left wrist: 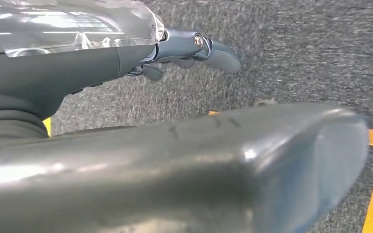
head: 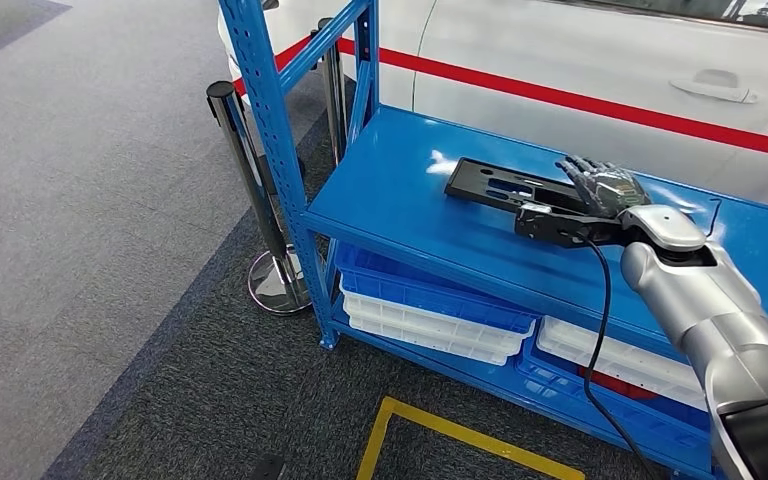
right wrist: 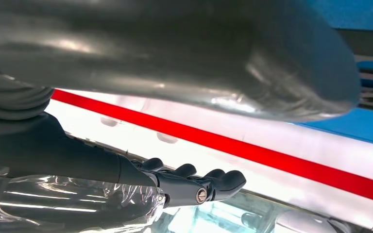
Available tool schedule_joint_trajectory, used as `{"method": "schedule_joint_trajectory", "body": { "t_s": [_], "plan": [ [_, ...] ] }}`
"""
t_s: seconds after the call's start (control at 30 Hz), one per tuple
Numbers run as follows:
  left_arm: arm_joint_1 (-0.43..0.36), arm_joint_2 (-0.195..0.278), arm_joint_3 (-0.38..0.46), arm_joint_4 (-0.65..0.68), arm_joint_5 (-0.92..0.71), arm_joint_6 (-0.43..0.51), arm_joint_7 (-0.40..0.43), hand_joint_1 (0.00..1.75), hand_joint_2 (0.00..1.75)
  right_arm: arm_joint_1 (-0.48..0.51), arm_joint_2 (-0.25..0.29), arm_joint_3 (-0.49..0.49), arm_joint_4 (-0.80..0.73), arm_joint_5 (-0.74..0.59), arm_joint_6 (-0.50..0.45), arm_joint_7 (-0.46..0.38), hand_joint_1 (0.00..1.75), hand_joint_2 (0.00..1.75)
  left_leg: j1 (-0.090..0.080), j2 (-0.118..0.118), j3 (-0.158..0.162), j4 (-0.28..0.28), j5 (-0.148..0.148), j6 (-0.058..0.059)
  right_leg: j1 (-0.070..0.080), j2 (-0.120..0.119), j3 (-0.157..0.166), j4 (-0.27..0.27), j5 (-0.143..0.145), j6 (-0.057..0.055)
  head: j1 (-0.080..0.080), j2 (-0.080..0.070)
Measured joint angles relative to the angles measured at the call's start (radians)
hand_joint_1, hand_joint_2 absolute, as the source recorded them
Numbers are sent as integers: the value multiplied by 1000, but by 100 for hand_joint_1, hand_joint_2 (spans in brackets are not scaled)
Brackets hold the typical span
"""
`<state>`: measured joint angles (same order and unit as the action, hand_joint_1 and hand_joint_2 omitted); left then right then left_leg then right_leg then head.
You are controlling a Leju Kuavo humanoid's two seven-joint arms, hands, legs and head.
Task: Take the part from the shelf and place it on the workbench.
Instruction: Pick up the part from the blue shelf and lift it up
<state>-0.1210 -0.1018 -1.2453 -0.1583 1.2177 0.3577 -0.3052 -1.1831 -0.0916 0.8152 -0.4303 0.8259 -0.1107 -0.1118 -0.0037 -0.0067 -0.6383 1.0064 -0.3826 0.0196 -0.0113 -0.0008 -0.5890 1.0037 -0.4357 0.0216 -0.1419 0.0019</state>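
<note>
The right arm (head: 720, 310) is extended forward, its right hand (head: 600, 190) laid flat with fingers stretched out. The left hand (left wrist: 189, 48) is held low with fingers loosely extended, nothing gripped.

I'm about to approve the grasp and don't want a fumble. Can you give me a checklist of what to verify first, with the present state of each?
1. Part in view, lying flat on the shelf: ok.
2. Right hand at the part's near end: ok.
3. Right hand already gripping the part: no; the hand is open, fingers stretched out.
4. Shelf surface around the part free of other items: ok.
5. Left hand holding nothing, hanging over the floor: ok.
6. Cable at the right hand away from the part: no; it hangs down from close by the part's end.
</note>
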Motion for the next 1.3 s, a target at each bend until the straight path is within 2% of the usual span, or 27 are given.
{"method": "schedule_joint_trajectory", "body": {
  "t_s": [0.27, 0.47, 0.6, 0.67, 0.7, 0.73, 0.8, 0.83, 0.87, 0.9, 0.97, 1.03, 1.07, 1.17, 1.3],
  "plan": [
    [0, 0, 21, 0, 10, -29, 43, 0, 0, 12, 0, 0, 0, 0, 0, -2, 0, 0, -3, 0, -2, 3, -1, 2, -3, 0, 0, -1, 0, 1, 0, 0],
    [0, 0, 22, 0, 10, -15, 32, 0, 0, 16, 0, 0, 2, 0, 2, -2, 0, 0, -4, 0, -6, 9, -4, 6, -4, 0, -1, 0, 1, 5, 0, 0],
    [0, 0, 22, 0, 8, -3, 21, 0, 0, 16, 0, 0, 2, 0, 8, -5, 0, 0, -5, 0, -8, 13, -6, 14, -4, 0, 0, -3, 2, 13, 0, 0],
    [0, -1, 22, 0, 8, 0, 20, 0, 0, 15, -1, 0, 2, 0, 8, -6, 0, 0, 1, 1, -2, 0, 0, 24, -4, 0, -2, 6, -8, 19, 0, 0],
    [0, -1, 22, 0, 8, 0, 20, 0, 0, 14, -1, 0, 2, 0, 8, -6, 0, 0, 4, 3, 1, -7, 4, 29, -4, 1, -12, 31, -28, 20, 0, 0],
    [-1, -2, 22, 0, 9, -2, 21, 0, 0, 14, -2, 0, 2, 0, 8, -6, 0, 0, 6, 4, 3, -12, 8, 33, -4, 1, -33, 79, -58, 21, 0, 0],
    [0, -2, 23, 0, 16, -7, 26, 0, 0, 18, -2, 0, 4, -1, 9, -7, 0, 0, 5, 3, 2, -14, 3, 37, -5, 2, -96, 215, -124, 24, 0, 0],
    [1, -2, 23, 0, 20, -12, 30, 0, 0, 21, -2, 0, 6, -2, 9, -7, 0, 0, 4, 2, 2, -13, -2, 37, -6, 2, -123, 268, -138, 26, 0, 0],
    [2, -2, 23, 0, 23, -15, 32, 0, 0, 24, -2, 0, 7, -2, 9, -8, 0, 0, 4, 1, 3, -12, -7, 37, -7, 2, -133, 287, -133, 27, 0, 0],
    [4, -2, 23, 0, 25, -18, 32, 0, 0, 25, -2, 0, 8, -2, 9, -8, 0, 0, 4, 1, 5, -8, -8, 34, -9, 1, -123, 264, -109, 27, 0, 0],
    [4, -2, 23, 0, 23, -18, 30, 0, 0, 24, -2, 0, 8, -3, 9, -8, 0, 0, 5, 1, 8, 4, -10, 25, -13, 1, -58, 133, -42, 25, 0, 0],
    [2, -3, 23, 0, 21, -14, 27, 0, 0, 21, -2, 0, 8, -3, 10, -8, 0, 0, 1, 1, 4, 16, -14, 17, -12, 1, -12, 32, -7, 18, 0, 0],
    [2, -3, 23, 0, 21, -13, 26, 0, 0, 21, -2, 0, 8, -3, 10, -8, 0, 0, -1, 1, 1, 19, -16, 16, -11, 2, -6, 16, -6, 15, 0, 0],
    [3, -3, 23, 0, 21, -11, 29, 0, 0, 22, -3, 0, 9, -3, 10, -10, 0, 0, -2, 1, 0, 18, -15, 14, -7, 3, -8, 14, -5, 8, 0, 0],
    [2, -3, 23, 0, 20, -5, 38, 0, 0, 22, -3, 0, 9, -3, 10, -15, 0, 0, -1, 1, 3, 11, -13, 6, -4, 4, -9, 16, -7, 0, 0, 0]
  ]
}}
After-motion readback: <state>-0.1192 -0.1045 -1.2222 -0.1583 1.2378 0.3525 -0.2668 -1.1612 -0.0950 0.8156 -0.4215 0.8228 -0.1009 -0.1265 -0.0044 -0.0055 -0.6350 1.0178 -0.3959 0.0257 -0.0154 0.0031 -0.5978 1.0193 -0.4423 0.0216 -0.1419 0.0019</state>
